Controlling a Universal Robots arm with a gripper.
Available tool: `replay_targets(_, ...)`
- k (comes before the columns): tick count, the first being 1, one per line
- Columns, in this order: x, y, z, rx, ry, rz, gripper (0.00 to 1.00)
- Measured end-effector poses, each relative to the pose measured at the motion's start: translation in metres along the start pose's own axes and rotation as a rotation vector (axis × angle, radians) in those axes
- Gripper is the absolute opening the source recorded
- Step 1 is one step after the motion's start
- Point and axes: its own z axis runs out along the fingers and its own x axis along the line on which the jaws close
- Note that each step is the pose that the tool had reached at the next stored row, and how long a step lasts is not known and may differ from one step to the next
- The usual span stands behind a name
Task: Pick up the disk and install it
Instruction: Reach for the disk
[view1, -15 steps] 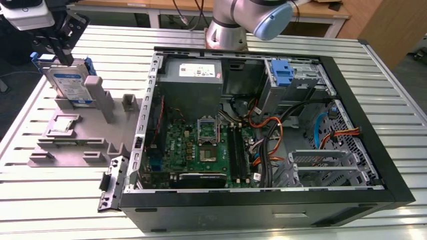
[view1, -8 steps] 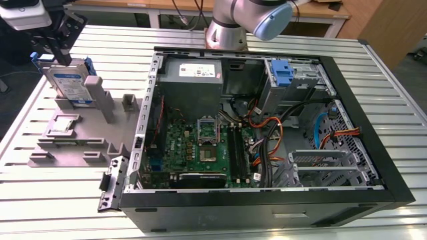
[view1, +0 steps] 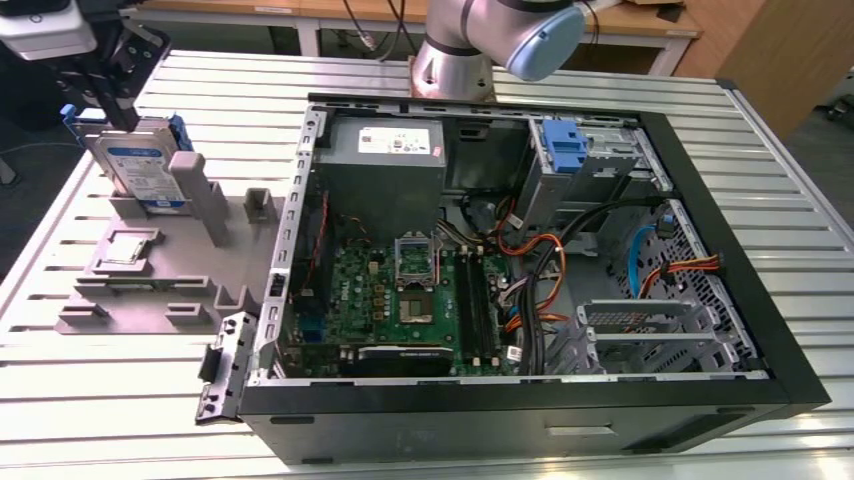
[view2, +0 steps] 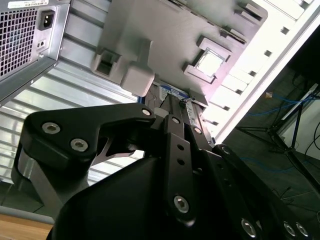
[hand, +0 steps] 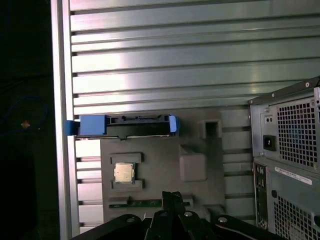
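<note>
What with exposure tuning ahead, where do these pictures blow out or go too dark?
Second wrist view: the table blows out to white, the chip glares, the gripper sits in shadow. First wrist view: a bright band across the table, near black beyond its edge. Exterior view: even light, only a mild sheen on the table.

A ribbed metal table (view1: 240, 90) carries three things. A grey holder (view1: 160, 285) lies flat towards the exterior view's left. Just beside it, an open black case (view1: 534, 415) lies on its side. The arm's base (view1: 451, 70) stands behind the case.
</note>
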Motion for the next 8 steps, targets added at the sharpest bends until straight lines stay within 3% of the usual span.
replay_targets(8,0.0039,-0.0003,0.0001,0.0,0.0,0.0,0.1)
